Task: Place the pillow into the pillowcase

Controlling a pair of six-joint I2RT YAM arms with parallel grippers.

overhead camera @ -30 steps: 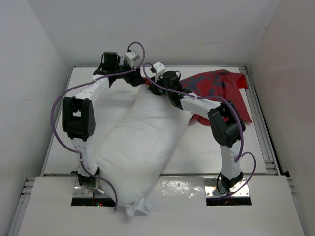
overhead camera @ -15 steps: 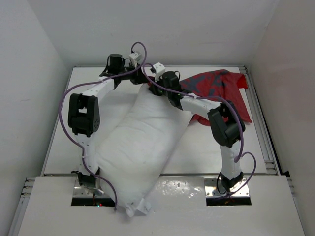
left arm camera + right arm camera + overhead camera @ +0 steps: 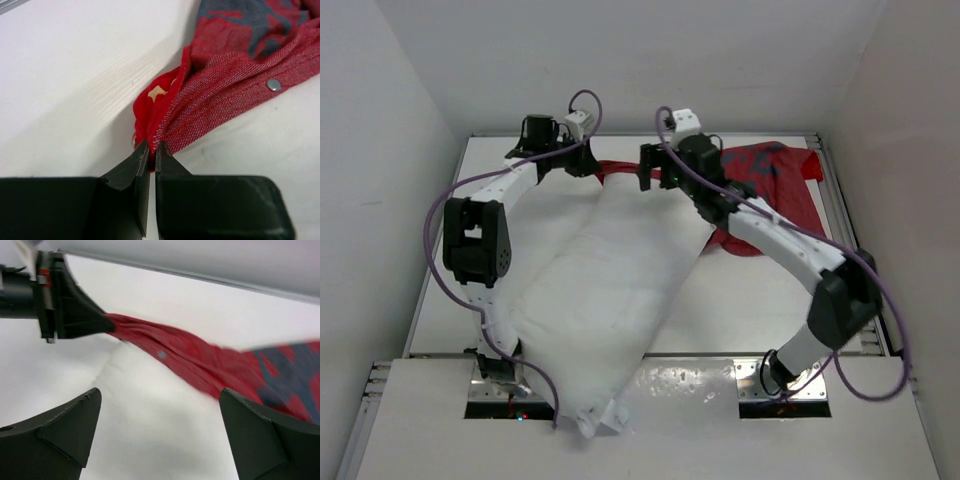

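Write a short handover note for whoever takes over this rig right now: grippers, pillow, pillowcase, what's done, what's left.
Left gripper: shut on an edge of the pillowcase, far side of the table.
Right gripper: open, holding nothing, above the far end of the pillow.
Pillow: diagonal across the table, near corner over the front edge by the left arm's base.
Pillowcase: mostly bunched far right, one edge stretched left past the pillow's far end.
Done: one edge gripped. Left: open the mouth and get the pillow inside; none of it looks in yet.
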